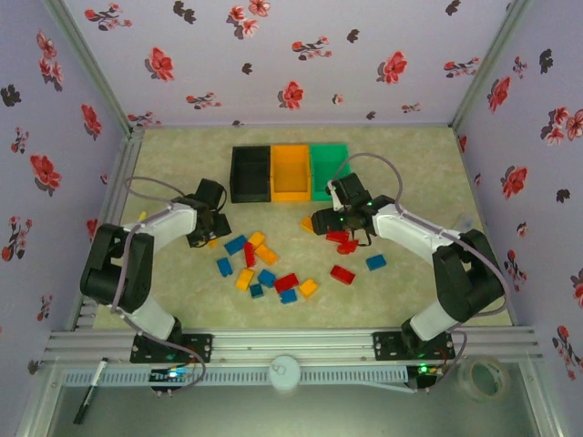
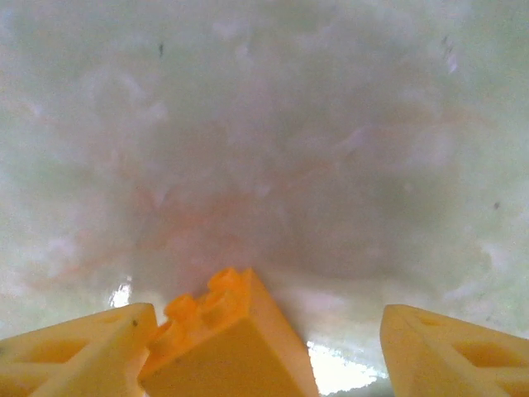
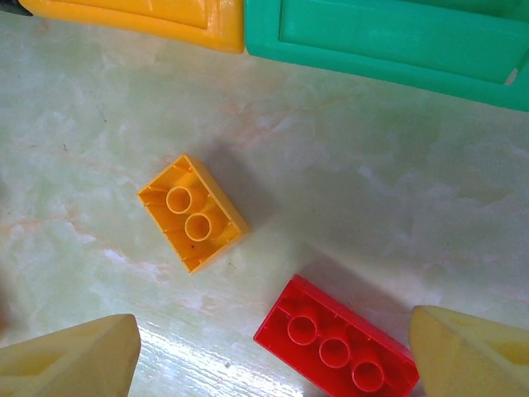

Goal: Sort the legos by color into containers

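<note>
Your left fingers [image 2: 74, 347] stand spread with an orange brick [image 2: 227, 347] lying loose against one, well short of the orange bin [image 1: 291, 171], so centre it before you close, while your right fingers [image 3: 70, 360], wide open and empty, flank a red brick [image 3: 335, 347] nearer that bin.

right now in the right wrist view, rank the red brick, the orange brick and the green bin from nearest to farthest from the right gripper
1. red brick: low in the view, right beside the right gripper.
2. orange brick: mid view, ahead and to the left.
3. green bin: farthest, along the top edge.
</note>
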You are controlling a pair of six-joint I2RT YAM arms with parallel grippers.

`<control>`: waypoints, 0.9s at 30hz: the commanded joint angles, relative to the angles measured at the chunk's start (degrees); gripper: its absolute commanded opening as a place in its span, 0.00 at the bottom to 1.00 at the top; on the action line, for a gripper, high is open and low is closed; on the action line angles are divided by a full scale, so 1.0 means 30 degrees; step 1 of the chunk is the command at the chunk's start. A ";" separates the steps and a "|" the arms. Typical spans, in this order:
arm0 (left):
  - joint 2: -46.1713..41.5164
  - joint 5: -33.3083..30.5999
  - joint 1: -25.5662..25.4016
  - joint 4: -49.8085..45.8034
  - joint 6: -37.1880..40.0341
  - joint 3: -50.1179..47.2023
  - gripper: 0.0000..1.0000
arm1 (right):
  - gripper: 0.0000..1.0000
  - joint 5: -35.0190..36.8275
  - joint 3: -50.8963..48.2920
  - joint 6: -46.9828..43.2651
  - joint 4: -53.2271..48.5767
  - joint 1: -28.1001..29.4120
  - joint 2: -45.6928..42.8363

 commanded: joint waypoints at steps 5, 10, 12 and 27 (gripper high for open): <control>0.1146 0.0321 0.0235 -0.0258 0.1751 0.1027 0.58 | 0.85 0.0173 0.0597 0.0155 -0.0060 0.0133 0.0329; 0.0713 0.0569 0.0004 -0.0461 0.1905 0.0699 0.50 | 0.85 0.0122 0.0674 0.0200 0.0015 0.0161 0.0432; 0.0560 0.0553 -0.0176 -0.0609 0.1915 0.0585 0.47 | 0.84 0.0093 0.0723 0.0233 0.0014 0.0162 0.0508; 0.0192 0.0210 -0.0959 -0.2768 0.2601 0.3392 0.17 | 0.81 0.1725 0.0025 0.0987 0.0426 0.0221 -0.0460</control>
